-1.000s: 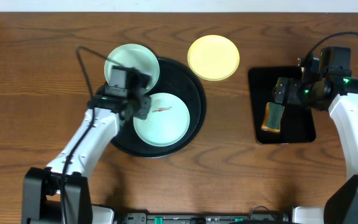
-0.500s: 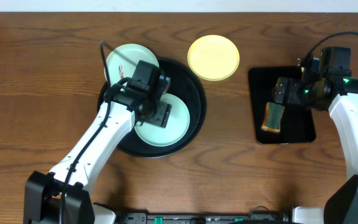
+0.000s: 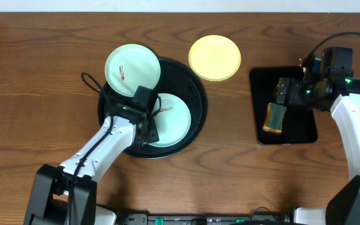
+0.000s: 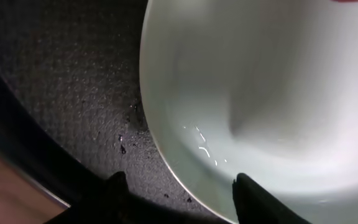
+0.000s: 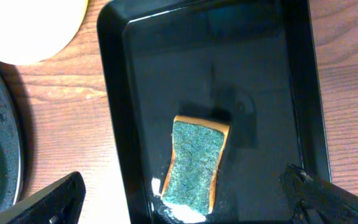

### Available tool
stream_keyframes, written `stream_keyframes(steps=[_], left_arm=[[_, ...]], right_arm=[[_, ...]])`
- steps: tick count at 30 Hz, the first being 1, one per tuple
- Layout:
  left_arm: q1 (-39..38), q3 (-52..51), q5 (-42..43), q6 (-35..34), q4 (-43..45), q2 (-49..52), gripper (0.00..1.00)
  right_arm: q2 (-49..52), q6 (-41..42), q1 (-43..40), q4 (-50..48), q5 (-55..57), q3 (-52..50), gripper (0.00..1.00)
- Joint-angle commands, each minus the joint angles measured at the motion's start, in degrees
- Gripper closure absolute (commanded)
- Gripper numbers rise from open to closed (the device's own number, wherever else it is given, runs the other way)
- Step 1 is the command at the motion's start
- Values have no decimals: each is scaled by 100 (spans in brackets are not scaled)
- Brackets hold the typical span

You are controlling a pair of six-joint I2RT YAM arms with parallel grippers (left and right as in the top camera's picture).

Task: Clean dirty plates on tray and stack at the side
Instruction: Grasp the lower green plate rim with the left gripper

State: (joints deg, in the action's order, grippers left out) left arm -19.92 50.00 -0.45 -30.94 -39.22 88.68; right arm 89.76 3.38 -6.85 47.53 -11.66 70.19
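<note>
The round black tray [image 3: 192, 87] holds a mint plate [image 3: 170, 122] with a reddish smear. A second smeared mint plate [image 3: 133, 69] rests on the tray's upper-left rim. A yellow plate [image 3: 214, 57] lies on the table beyond the tray. My left gripper [image 3: 149, 130] is at the lower plate's left edge. In the left wrist view it [image 4: 182, 199] is open and straddles the plate's rim [image 4: 166, 155], one finger over the tray [image 4: 73, 93], the other over the plate. My right gripper [image 5: 191, 202] hangs wide open above a green and orange sponge [image 5: 194, 162].
The sponge [image 3: 274, 117] lies in a small rectangular black tray [image 3: 299, 128] at the right, with white foam at its near end. Bare wooden table surrounds both trays. The left arm's cable loops beside the round tray's left rim.
My left gripper let go of the upper mint plate, opened, and moved down to the left edge of the lower plate. The right arm has not moved.
</note>
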Motion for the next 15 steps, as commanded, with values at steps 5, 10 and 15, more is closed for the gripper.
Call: stream_keyframes(steps=[5, 10, 15], left_arm=[[22, -258, -221, -483, 273, -26, 52], [24, -678, -153, -748, 885, -26, 59], [24, -699, -153, -697, 1071, -31, 81]], right_arm=[[9, -87, -24, 4, -39, 28, 1], [9, -90, -24, 4, -39, 28, 1], [9, -87, -24, 4, -39, 28, 1]])
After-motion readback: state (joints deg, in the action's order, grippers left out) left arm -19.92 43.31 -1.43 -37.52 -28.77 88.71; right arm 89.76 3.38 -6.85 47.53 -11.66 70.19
